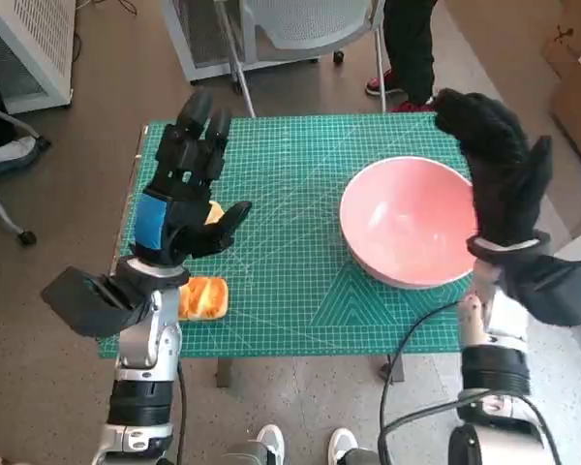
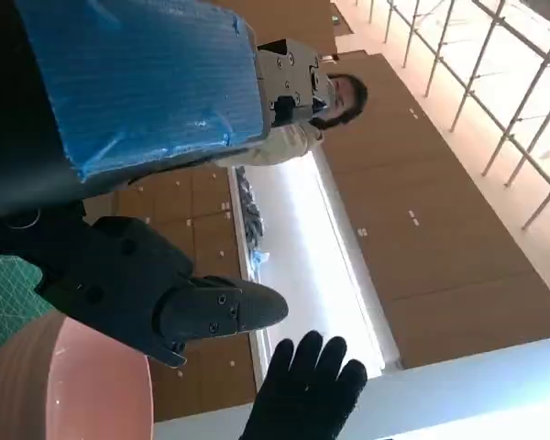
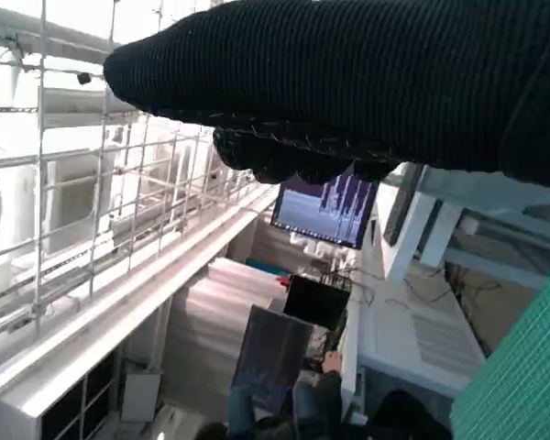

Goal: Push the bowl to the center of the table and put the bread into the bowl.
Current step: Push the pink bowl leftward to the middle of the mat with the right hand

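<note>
Bread [image 1: 202, 296] shows only from the head, beside left hand [image 1: 182, 184].

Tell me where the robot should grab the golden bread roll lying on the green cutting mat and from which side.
Probably across its narrow sides, coming down from above. The golden bread roll lies flat near the green cutting mat's near-left edge, partly hidden under the left hand, which hovers open above it. Its top is exposed, so the left hand seems better placed than the right hand, which is raised by the pink bowl.
</note>
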Action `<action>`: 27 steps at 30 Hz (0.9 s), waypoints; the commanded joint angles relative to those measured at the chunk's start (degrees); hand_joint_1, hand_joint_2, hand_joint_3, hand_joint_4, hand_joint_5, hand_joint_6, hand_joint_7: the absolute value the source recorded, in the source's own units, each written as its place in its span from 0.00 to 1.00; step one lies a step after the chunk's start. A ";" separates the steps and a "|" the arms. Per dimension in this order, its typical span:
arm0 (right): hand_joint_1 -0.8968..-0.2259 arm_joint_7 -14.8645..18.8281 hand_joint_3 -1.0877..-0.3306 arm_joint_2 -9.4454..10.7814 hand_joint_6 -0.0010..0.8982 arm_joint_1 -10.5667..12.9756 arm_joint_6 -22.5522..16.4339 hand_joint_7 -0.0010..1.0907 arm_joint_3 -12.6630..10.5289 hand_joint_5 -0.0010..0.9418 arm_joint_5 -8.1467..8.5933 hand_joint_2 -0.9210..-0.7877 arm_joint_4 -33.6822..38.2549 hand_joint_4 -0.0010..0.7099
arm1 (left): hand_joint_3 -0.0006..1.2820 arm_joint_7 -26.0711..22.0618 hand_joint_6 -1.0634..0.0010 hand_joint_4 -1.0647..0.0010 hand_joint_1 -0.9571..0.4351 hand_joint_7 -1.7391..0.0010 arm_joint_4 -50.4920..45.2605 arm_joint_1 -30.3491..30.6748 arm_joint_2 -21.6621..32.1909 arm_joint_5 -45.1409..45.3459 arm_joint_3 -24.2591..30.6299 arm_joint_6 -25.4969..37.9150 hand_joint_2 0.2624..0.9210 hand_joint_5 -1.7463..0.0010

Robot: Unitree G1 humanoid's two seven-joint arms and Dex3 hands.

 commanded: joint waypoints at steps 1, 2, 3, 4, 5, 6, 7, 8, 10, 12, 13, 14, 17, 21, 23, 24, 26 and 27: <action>0.65 -1.85 0.78 -3.68 0.52 -2.09 -1.01 0.00 -2.98 0.00 -0.31 0.00 8.76 0.48 | 0.36 0.22 1.00 1.00 0.41 0.83 0.29 0.70 0.35 0.06 0.66 -1.01 0.73 1.00; 0.65 -2.85 0.78 -4.54 0.51 -2.80 -1.25 0.00 -3.43 0.00 -0.85 0.00 11.12 0.47 | 0.36 0.30 1.00 1.00 0.41 0.83 0.27 0.77 0.30 0.15 0.68 -1.05 0.73 1.00; 0.65 -3.48 0.78 -5.15 0.51 -3.38 -1.53 0.00 -3.76 0.00 -1.23 0.00 12.94 0.46 | 0.36 0.37 1.00 1.00 0.41 0.83 0.27 0.80 0.26 0.23 0.69 -1.08 0.73 1.00; 0.65 -4.79 0.78 -6.06 0.51 -3.99 -1.53 0.00 -4.00 0.00 -1.93 0.00 15.37 0.46 | 0.36 0.51 1.00 1.00 0.41 0.83 0.15 0.90 0.21 0.34 0.70 -1.04 0.73 1.00; 0.64 -5.69 0.79 -6.71 0.51 -4.45 -1.54 0.00 -4.16 0.00 -2.41 0.00 17.12 0.46 | 0.35 0.64 1.00 1.00 0.41 0.83 0.11 0.93 0.15 0.45 0.68 -1.03 0.73 1.00; 0.64 -7.07 0.79 -7.47 0.51 -4.93 -1.13 0.00 -4.25 0.00 -3.05 0.00 19.08 0.46 | 0.35 0.77 1.00 1.00 0.41 0.83 0.05 0.98 0.10 0.54 0.68 -1.00 0.73 1.00; 0.64 -8.00 0.79 -7.99 0.51 -5.29 -0.89 0.00 -4.32 0.00 -3.49 0.00 20.46 0.45 | 0.35 0.87 1.00 1.00 0.41 0.83 0.02 1.00 0.06 0.62 0.66 -0.98 0.73 1.00; 0.64 -9.58 0.79 -8.58 0.51 -5.62 -0.34 0.00 -4.21 0.00 -4.29 0.00 22.07 0.45 | 0.35 0.97 1.00 1.00 0.41 0.83 -0.03 1.07 0.05 0.71 0.66 -1.01 0.73 1.00; 0.65 -12.29 0.78 -9.50 0.50 -6.16 0.69 0.00 -3.98 0.00 -5.60 0.00 24.73 0.44 | 0.35 1.20 1.00 1.00 0.41 0.83 -0.14 1.17 0.01 0.92 0.62 -1.09 0.73 1.00; 0.67 -14.54 0.74 -10.13 0.48 -6.52 2.07 0.00 -3.87 0.00 -6.56 0.00 26.80 0.43 | 0.35 1.43 1.00 1.00 0.41 0.83 -0.32 1.26 -0.03 1.08 0.56 -1.08 0.74 1.00; 0.68 -15.33 0.73 -10.32 0.47 -6.65 2.66 0.00 -3.85 0.00 -6.87 0.00 27.53 0.42 | 0.35 1.51 1.00 1.00 0.41 0.83 -0.42 1.30 -0.04 1.11 0.54 -1.05 0.74 1.00; 0.69 -16.28 0.72 -10.39 0.47 -6.68 3.94 0.00 -3.90 0.00 -7.13 0.00 28.38 0.41 | 0.34 1.61 1.00 1.00 0.41 0.83 -0.53 1.36 -0.06 1.11 0.54 -0.99 0.74 1.00; 0.70 -18.02 0.70 -10.25 0.45 -6.72 6.93 0.00 -4.15 0.00 -7.65 0.00 30.00 0.40 | 0.34 1.84 1.00 1.00 0.41 0.83 -0.66 1.41 -0.12 1.09 0.52 -0.88 0.74 1.00; 0.71 -19.51 0.69 -9.53 0.45 -6.49 10.59 0.00 -4.30 0.00 -8.04 0.00 31.17 0.39 | 0.34 2.06 1.00 1.00 0.41 0.83 -0.82 1.50 -0.10 1.16 0.47 -0.89 0.75 1.00; 0.72 -19.07 0.69 -8.77 0.44 -6.22 12.87 0.00 -4.92 0.00 -7.50 0.00 31.56 0.38 | 0.33 2.21 1.00 1.00 0.41 0.83 -1.05 1.67 -0.04 1.31 0.45 -0.89 0.75 1.00; 0.72 -18.90 0.68 -8.36 0.44 -6.08 13.81 0.00 -5.18 0.00 -7.30 0.00 31.70 0.38 | 0.33 2.26 1.00 1.00 0.41 0.83 -1.17 1.76 0.02 1.37 0.45 -0.89 0.75 1.00; 0.72 -18.89 0.68 -7.62 0.45 -5.85 15.12 0.00 -5.43 0.00 -7.22 0.00 31.87 0.38 | 0.33 2.31 1.00 1.00 0.41 0.83 -1.30 1.86 0.09 1.38 0.46 -0.89 0.76 1.00; 0.72 -18.95 0.69 -7.28 0.45 -5.75 15.64 0.01 -5.51 0.00 -7.26 0.00 31.92 0.38 | 0.33 2.31 1.00 1.00 0.41 0.83 -1.34 1.90 0.13 1.35 0.47 -0.89 0.76 1.00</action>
